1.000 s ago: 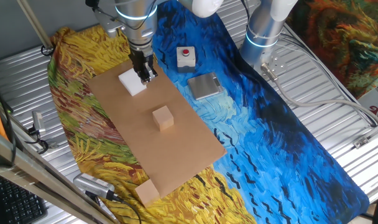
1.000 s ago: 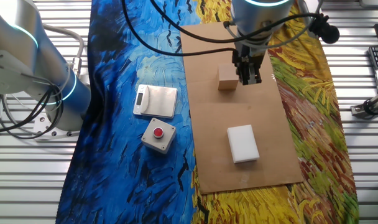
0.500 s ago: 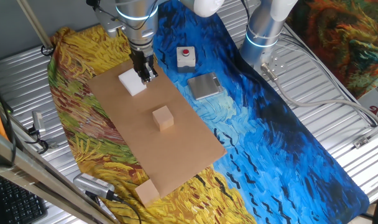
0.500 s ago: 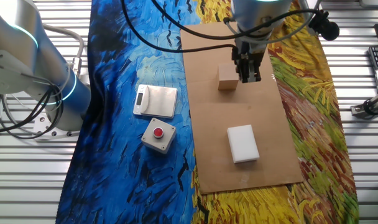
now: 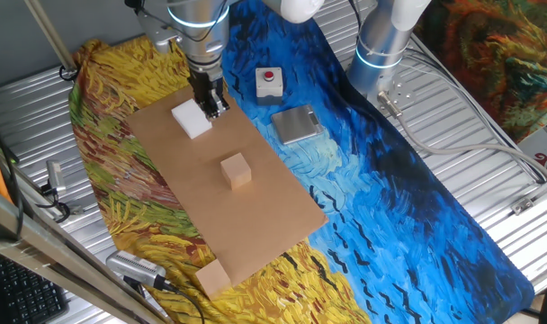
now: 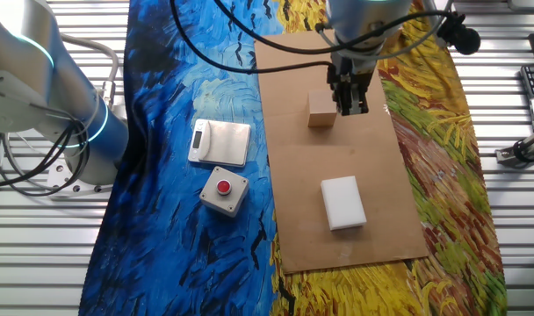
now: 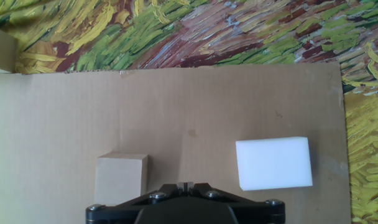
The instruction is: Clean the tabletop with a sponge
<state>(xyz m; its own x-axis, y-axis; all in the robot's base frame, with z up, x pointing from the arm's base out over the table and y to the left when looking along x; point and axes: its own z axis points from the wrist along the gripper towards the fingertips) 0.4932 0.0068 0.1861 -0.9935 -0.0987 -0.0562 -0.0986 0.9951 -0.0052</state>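
Observation:
The tabletop is a light-brown board lying on the painted cloth; it also shows in the other fixed view and the hand view. The white sponge lies flat near one end of the board. A tan cube stands mid-board. My gripper hangs above the board, between cube and sponge. Its jaws are shut and empty, touching nothing.
A white box with a red button and a flat silver scale sit on the blue cloth beside the board. Another tan block lies off the board's far end. A second arm's base stands behind.
My gripper has not moved, still shut and above the board. The sponge and the cube have not moved.

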